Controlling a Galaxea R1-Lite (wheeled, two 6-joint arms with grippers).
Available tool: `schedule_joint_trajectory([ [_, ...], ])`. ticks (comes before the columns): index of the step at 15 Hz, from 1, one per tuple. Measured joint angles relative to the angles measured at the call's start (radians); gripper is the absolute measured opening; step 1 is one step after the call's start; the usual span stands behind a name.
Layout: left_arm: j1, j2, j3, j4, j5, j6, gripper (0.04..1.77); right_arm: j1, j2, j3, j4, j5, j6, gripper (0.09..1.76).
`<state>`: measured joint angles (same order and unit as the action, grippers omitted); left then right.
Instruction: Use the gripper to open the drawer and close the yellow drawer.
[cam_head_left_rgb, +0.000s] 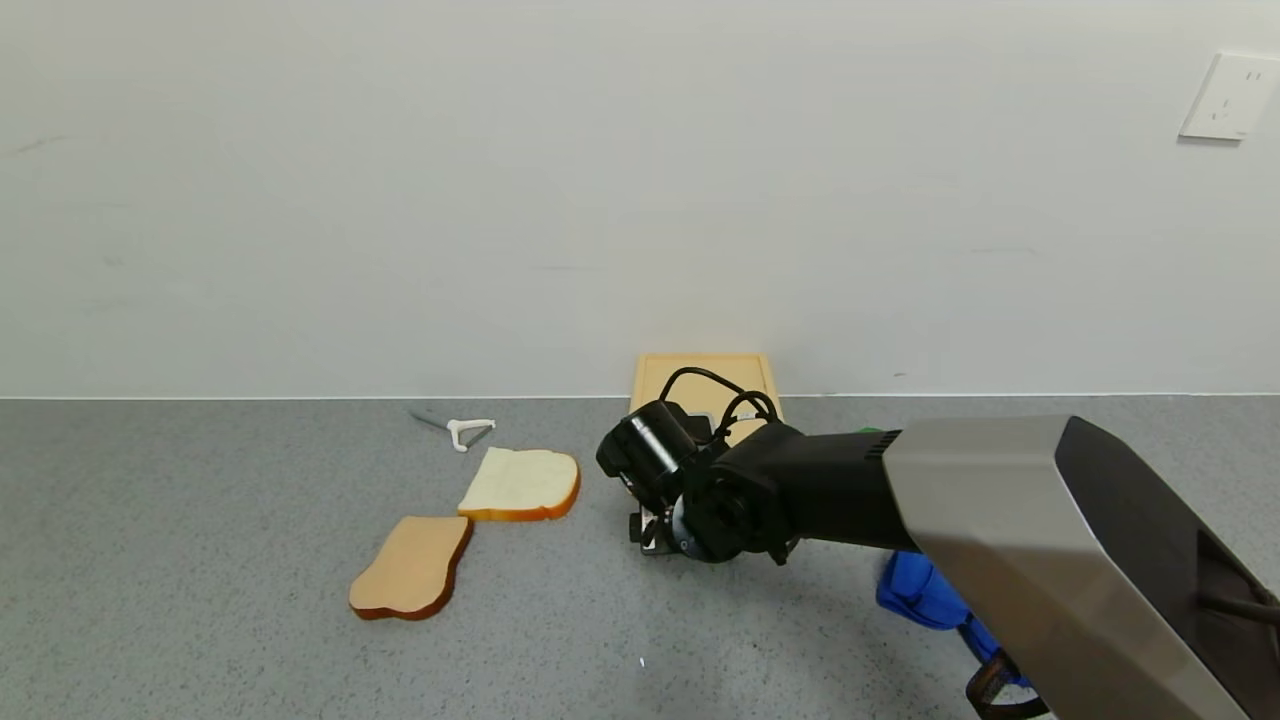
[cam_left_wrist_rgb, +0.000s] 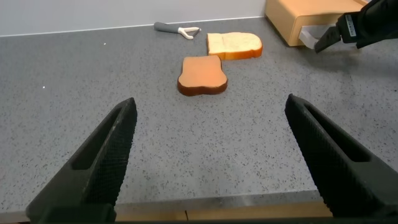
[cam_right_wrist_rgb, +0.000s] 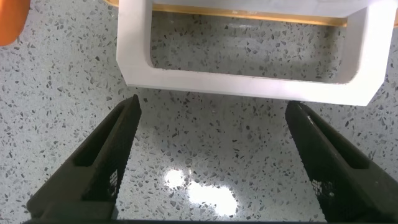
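The pale yellow drawer (cam_head_left_rgb: 700, 375) stands against the back wall, partly hidden by my right arm. It also shows in the left wrist view (cam_left_wrist_rgb: 295, 18). Its white loop handle (cam_right_wrist_rgb: 249, 84) faces me. My right gripper (cam_right_wrist_rgb: 212, 107) is open and empty, low over the table. Its fingertips (cam_right_wrist_rgb: 127, 115) are just short of the handle and apart from it. In the head view the right gripper (cam_head_left_rgb: 650, 490) is mostly hidden behind its wrist. My left gripper (cam_left_wrist_rgb: 210, 102) is open and empty, well above the table's front edge, out of the head view.
Two bread slices lie left of the drawer, a pale one (cam_head_left_rgb: 522, 484) and a browner one (cam_head_left_rgb: 412, 566). A white peeler (cam_head_left_rgb: 462, 431) lies near the wall. A blue object (cam_head_left_rgb: 925, 592) sits under my right arm. The wall stands right behind the drawer.
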<state>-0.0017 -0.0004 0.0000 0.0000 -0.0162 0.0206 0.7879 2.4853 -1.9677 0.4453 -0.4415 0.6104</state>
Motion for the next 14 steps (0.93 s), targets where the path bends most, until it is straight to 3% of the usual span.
schedule_joint_trajectory([
  [7, 0.0, 0.0, 0.0, 0.0, 0.0, 0.0, 1.72, 0.018, -0.111, 0.059, 0.006, -0.001, -0.047, 1.71],
  [11, 0.0, 0.0, 0.0, 0.0, 0.0, 0.0, 1.72, 0.012, -0.315, 0.201, -0.003, 0.03, -0.157, 1.71],
  [14, 0.0, 0.0, 0.0, 0.0, 0.0, 0.0, 1.72, -0.014, -0.513, 0.354, -0.018, 0.113, -0.262, 1.71],
])
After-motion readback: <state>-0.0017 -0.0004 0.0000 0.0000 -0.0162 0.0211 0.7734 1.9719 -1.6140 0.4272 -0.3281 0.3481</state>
